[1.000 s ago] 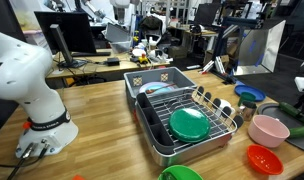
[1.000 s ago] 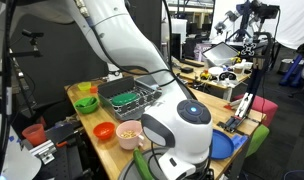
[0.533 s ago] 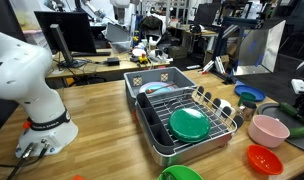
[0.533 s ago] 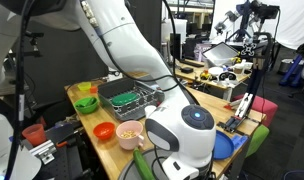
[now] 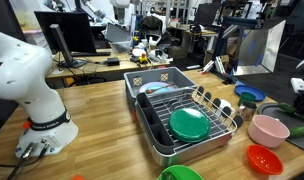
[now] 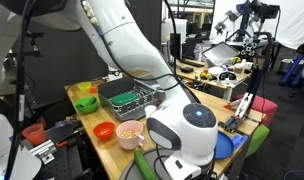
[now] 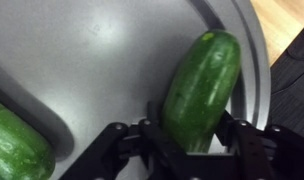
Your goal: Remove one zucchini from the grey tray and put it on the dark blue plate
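Because the zucchini (image 7: pixel 200 85) looks firm, fairly heavy and smooth-skinned, it could slip or swing, so a hold nearer its middle would likely carry it more steadily than one at the end. It lies flat in the grey tray (image 7: pixel 92 60), close beside the rim. In the wrist view its long axis leans from bottom centre to upper right, rounded tip toward the rim. The gripper (image 7: pixel 190 135) jaws are still closing around its near end. A second zucchini (image 7: pixel 17 150) lies apart.

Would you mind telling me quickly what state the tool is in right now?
Tool: still closing around the zucchini, which lies on the grey tray.
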Motion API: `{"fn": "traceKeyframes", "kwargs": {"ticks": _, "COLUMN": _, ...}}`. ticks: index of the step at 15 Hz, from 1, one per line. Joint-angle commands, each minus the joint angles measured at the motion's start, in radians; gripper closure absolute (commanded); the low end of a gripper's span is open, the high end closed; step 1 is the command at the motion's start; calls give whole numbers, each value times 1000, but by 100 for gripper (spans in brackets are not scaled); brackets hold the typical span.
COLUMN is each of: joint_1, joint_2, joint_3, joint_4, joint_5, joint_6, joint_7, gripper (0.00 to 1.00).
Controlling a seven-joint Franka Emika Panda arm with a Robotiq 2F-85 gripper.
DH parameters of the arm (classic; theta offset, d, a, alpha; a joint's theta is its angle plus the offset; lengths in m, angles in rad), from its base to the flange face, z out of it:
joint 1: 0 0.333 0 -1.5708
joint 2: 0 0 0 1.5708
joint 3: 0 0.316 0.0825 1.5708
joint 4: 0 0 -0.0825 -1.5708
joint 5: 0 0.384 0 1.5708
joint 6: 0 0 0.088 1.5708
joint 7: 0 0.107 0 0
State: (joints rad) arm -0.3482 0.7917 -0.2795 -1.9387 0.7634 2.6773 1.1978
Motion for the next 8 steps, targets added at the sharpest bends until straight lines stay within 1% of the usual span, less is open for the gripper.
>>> {"fn": "traceKeyframes", "kwargs": {"ticks": 1, "joint_1": -18, "joint_2": 6, "joint_3": 20, "joint_4": 8, "joint_5": 22, "joint_6": 21, "joint_7": -23, "gripper": 74}}
{"fn": "traceKeyframes", "kwargs": {"ticks": 4, "joint_1": -21, "joint_2": -2, "joint_3": 22, "joint_4": 2, "joint_5": 22, "joint_6": 13, "joint_7": -27, "gripper": 78}}
{"fn": "traceKeyframes", "kwargs": {"ticks": 8, "joint_1": -23, "joint_2": -28, "joint_3": 28, "joint_4": -21, "joint_5": 27, "joint_6": 24, "joint_7": -52, "gripper": 78}}
